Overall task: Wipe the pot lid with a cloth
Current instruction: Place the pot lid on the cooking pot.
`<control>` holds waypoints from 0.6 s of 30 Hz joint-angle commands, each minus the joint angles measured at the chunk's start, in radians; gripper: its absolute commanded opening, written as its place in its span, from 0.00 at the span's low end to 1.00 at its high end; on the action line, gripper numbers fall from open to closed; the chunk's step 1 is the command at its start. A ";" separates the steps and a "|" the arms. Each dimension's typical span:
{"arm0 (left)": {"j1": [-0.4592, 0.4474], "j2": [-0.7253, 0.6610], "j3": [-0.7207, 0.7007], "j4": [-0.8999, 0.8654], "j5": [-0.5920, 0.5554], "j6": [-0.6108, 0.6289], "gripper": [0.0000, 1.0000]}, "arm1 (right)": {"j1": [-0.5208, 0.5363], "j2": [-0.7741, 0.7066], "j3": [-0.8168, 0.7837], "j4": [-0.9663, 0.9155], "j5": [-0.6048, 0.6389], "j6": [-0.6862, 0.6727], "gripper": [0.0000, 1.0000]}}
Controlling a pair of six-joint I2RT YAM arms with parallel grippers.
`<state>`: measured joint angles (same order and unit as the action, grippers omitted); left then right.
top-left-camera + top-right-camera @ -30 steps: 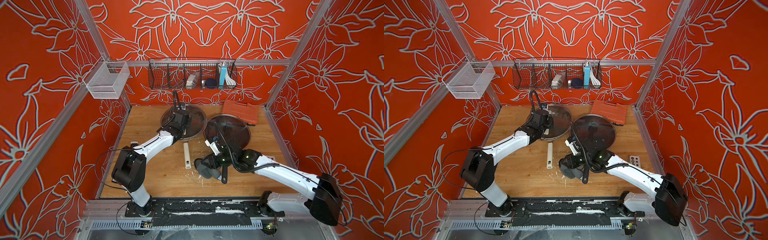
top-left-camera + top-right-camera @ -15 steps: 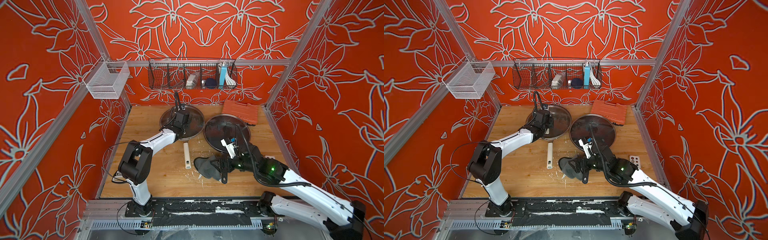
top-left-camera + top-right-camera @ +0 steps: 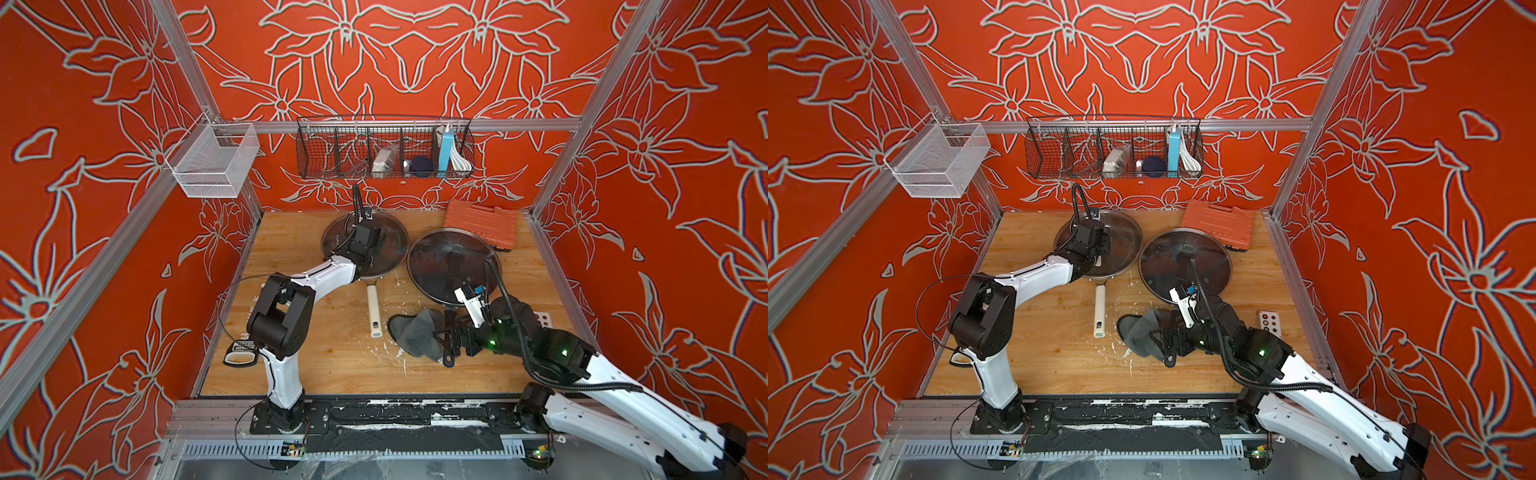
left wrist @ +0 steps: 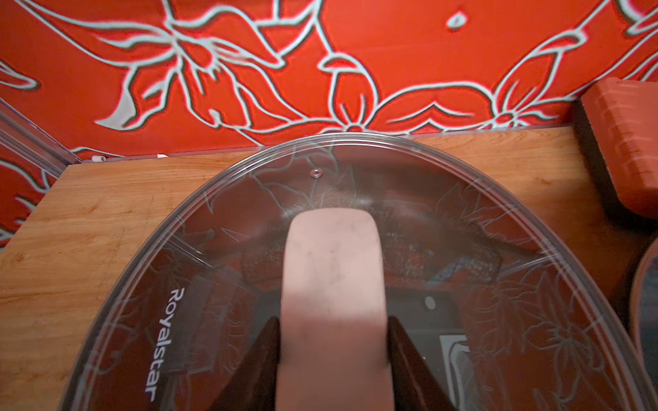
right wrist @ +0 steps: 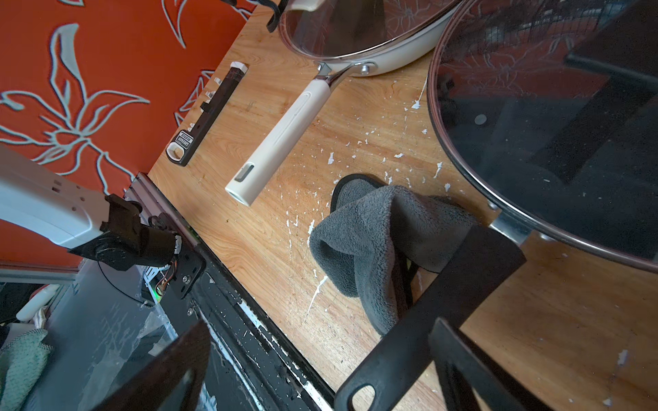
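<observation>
Nearest the front edge, the right gripper (image 3: 449,340) is spread wide and holds nothing. The cloth (image 3: 415,338) lies crumpled on the wooden table (image 3: 316,365), just ahead of it. In both top views the gripper's body hides the cloth's right edge. The right wrist view shows more: the cloth (image 5: 374,235) lies partly under the black pan handle (image 5: 427,313), which runs between the two parted fingers (image 5: 160,373). White flecks dot the wood around it.

Just past the cloth lies a cream pan handle (image 3: 374,311), and to its right sits the dark pan with its black-handled lid (image 3: 449,266).

Farther back, the pot lid (image 3: 386,237) rests on the cream pan. In the top views the left gripper (image 3: 365,245) covers the lid's middle, so the grip is hidden. The left wrist view settles it: both dark fingers (image 4: 260,356) are clamped against the sides of the lid's pale bar handle (image 4: 333,267).

An orange case (image 3: 482,224) lies against the back wall, below a wire basket (image 3: 384,153).
</observation>
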<state>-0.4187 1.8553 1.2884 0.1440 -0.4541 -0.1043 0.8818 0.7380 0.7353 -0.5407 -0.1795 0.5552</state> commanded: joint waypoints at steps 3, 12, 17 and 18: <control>0.005 -0.025 0.047 0.238 -0.077 0.018 0.00 | 0.003 0.019 -0.016 0.002 0.018 -0.015 0.97; 0.005 -0.010 0.019 0.261 -0.089 0.005 0.00 | 0.003 0.027 -0.029 0.016 0.017 -0.006 0.97; 0.005 -0.015 0.008 0.242 -0.073 -0.033 0.00 | 0.002 0.023 -0.034 0.016 0.021 -0.003 0.97; 0.005 -0.019 0.005 0.239 -0.069 -0.043 0.00 | 0.002 0.023 -0.036 0.017 0.021 -0.001 0.97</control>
<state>-0.4179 1.8732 1.2797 0.2043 -0.4774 -0.1070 0.8818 0.7692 0.7193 -0.5381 -0.1795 0.5518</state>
